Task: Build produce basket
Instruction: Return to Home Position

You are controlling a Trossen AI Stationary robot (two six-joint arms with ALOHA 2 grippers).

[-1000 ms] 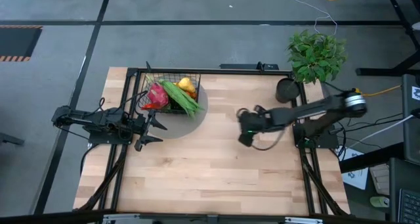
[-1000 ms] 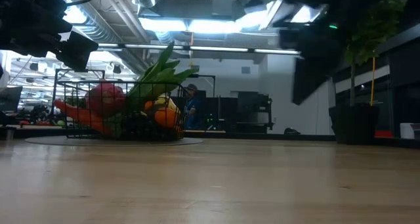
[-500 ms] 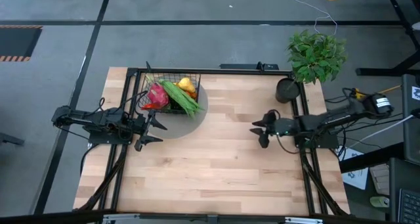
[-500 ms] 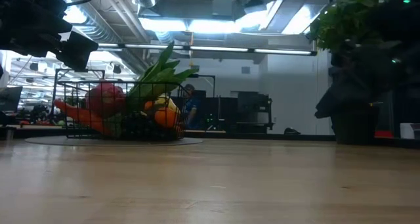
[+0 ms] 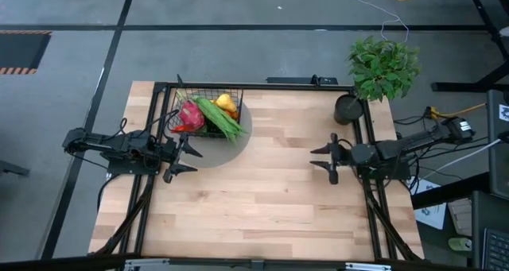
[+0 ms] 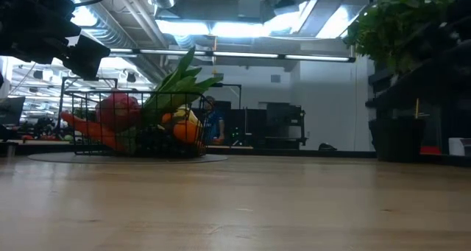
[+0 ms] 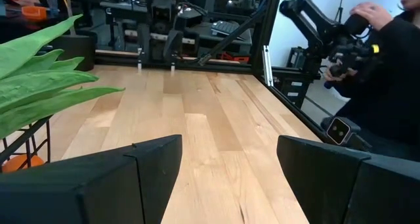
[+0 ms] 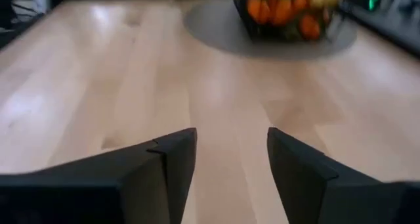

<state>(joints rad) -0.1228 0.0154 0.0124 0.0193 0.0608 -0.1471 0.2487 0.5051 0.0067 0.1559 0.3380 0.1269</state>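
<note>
Two hands, both holding nothing. My left hand (image 5: pixel 185 159) is held well above the left side of the worktop (image 5: pixel 262 207). Its fingers (image 7: pixel 154 163) are spread wide, with only bare wood showing between them.

The basket (image 5: pixel 208 90) stands near this hand, a little ahead of the fingertips and off toward the back edge, on a round grey mat (image 5: pixel 227 150). It is well filled. The pink dragon fruit (image 5: pixel 191 114) lies at the end nearest my left arm. Long green leaves (image 5: pixel 219 117) run slantwise across the top, and a yellow pear (image 5: pixel 226 102) sits in the far corner. From worktop height the leaves stick up past the wire rim, and an orange fruit (image 6: pixel 184 131) presses against the mesh on the side toward my right hand.

My right hand (image 5: pixel 316 157) is low by the right edge of the worktop, its fingers moderately apart. The basket is well away from it, straight out past the fingertips across open wood. Behind this hand, toward the back corner, stands a dark round pot (image 5: pixel 347 109), with a plant (image 5: pixel 383 64) in it. (A person (image 7: pixel 394 73) in a dark sleeve shows past the worktop's edge in my left wrist view.)
</note>
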